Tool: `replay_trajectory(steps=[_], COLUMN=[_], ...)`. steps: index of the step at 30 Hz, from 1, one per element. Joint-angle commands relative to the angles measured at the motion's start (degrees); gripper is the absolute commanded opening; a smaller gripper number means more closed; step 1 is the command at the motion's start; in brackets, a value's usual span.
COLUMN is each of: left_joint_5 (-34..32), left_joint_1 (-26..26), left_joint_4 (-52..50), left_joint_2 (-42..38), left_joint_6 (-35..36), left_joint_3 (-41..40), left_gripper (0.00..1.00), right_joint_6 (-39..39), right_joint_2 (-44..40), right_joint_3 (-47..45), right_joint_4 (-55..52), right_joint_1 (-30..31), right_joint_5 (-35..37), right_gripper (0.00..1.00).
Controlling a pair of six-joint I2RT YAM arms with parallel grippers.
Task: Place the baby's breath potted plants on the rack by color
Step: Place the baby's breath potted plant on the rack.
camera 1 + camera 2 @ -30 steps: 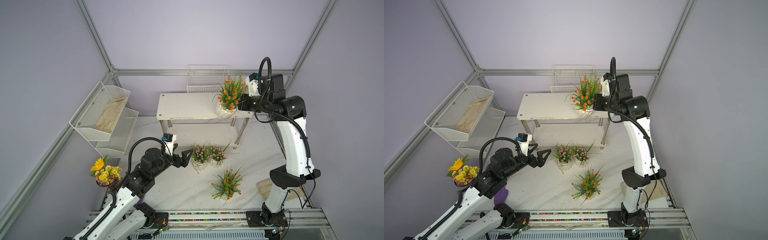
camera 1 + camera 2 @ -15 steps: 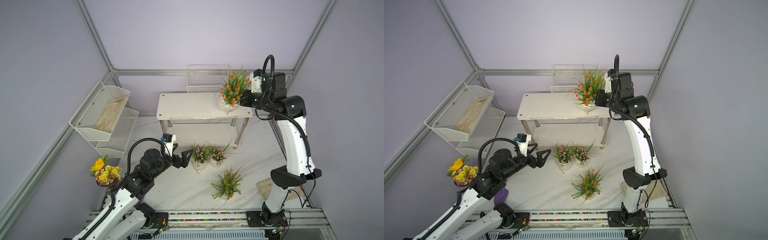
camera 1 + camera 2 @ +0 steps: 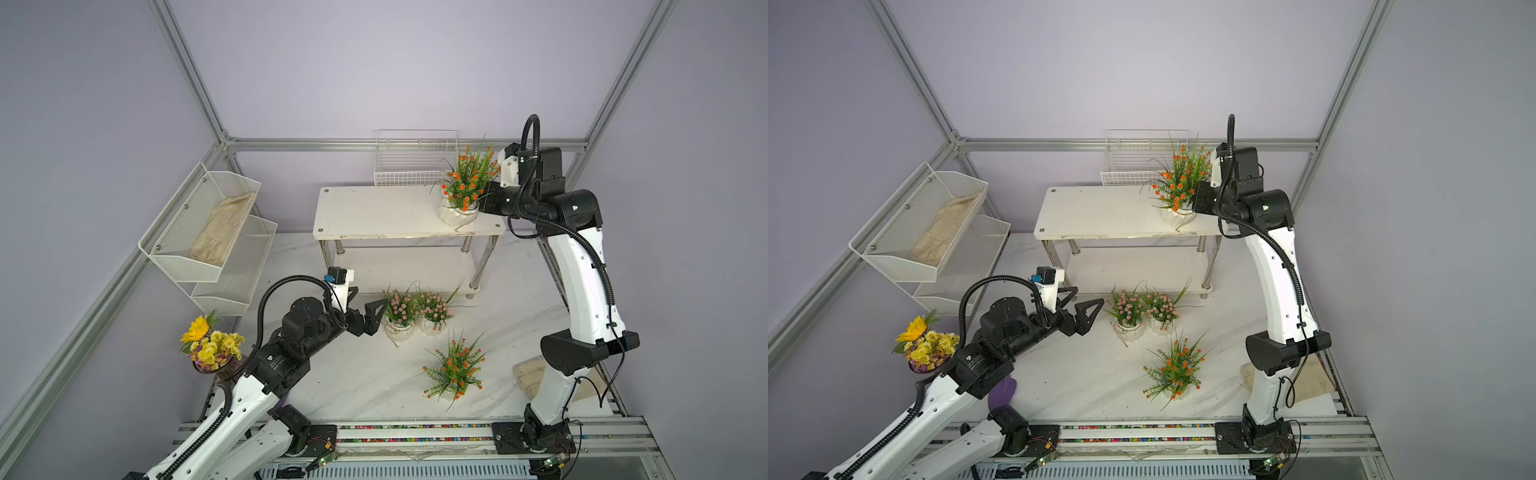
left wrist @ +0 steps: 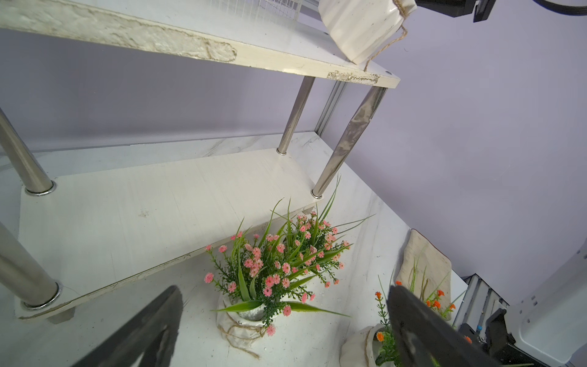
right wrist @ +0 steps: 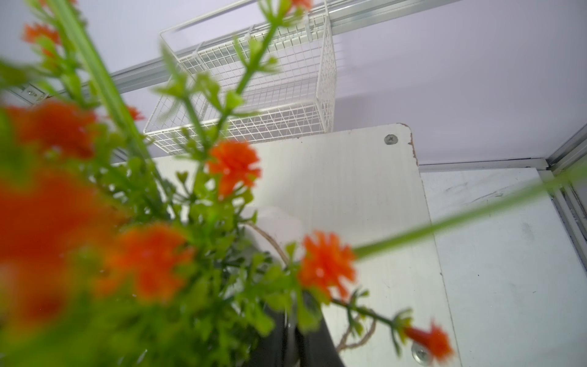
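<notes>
The right gripper [image 3: 481, 206] is shut on the rim of the orange plant [image 3: 467, 183]. A second ago that plant leaned over the right end of the rack [image 3: 374, 212]. Now it still leans to the right, its pot down at the top shelf's front right corner. The left wrist view shows the pot still tipped strongly, base edge at the board; it does not sit flat.

The left gripper [image 3: 365, 301] has barely moved. It hangs with its jaws spread wide and holds nothing, just beside the two pink plants [image 3: 399, 309]. They stand touching on the tabletop [image 3: 353, 374], just off the lower shelf's front edge near its right end. The second orange plant [image 3: 455, 368] stays nearer the tabletop's front edge, untouched.
</notes>
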Motion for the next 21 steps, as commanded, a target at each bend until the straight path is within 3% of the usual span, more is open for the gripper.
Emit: replay_trajectory(steps=[1, 5, 12, 21], left_joint_5=[-0.6, -0.7, -0.9, -1.0], left_joint_1=[-0.3, -0.3, -0.3, -0.3], left_joint_4=[2.3, 2.3, 2.3, 2.1], left_joint_2=[-0.4, -0.8, -0.8, -0.9], left_joint_6=[-0.4, -0.4, -0.4, -0.2], left_joint_3=[-2.0, -2.1, -2.3, -2.0], left_gripper=[1.00, 1.00, 1.00, 1.00], right_joint_6=[0.7, 0.7, 1.1, 1.5], right_joint_2=[-0.1, 0.1, 0.0, -0.3], right_joint_3=[0.3, 0.1, -0.3, -0.9], right_joint_4=[5.4, 5.5, 6.3, 7.3], right_joint_1=[-0.6, -0.7, -0.9, -1.0], right_joint_5=[-0.1, 0.1, 0.0, -0.2], right_gripper=[0.00, 0.04, 0.22, 0.25])
